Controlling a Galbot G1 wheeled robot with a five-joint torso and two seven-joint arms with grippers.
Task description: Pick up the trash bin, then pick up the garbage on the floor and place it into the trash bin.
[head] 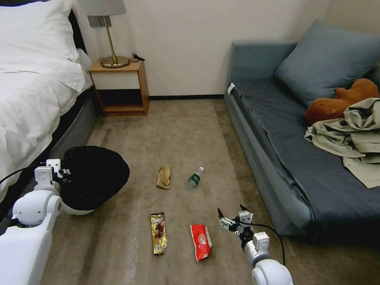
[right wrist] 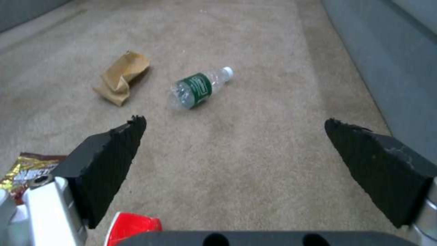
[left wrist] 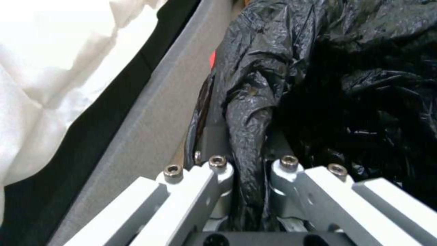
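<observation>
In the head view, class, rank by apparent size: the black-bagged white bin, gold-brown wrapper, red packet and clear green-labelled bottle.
1. Black-bagged white bin, largest.
2. Gold-brown wrapper and red packet: too alike to rank.
3. Clear green-labelled bottle, smallest, though it lies farther off.

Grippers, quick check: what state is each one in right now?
Left gripper: jaws shut on the bag-lined rim of the trash bin.
Right gripper: jaws open, holding nothing, above the carpet beside the red snack packet.

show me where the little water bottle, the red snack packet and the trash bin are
water bottle (head: pixel 194 178), head view, on its green label.
red snack packet (head: pixel 201 241), head view, middle of the packet.
trash bin (head: pixel 95 174), head view, on the black bag over its top.
</observation>
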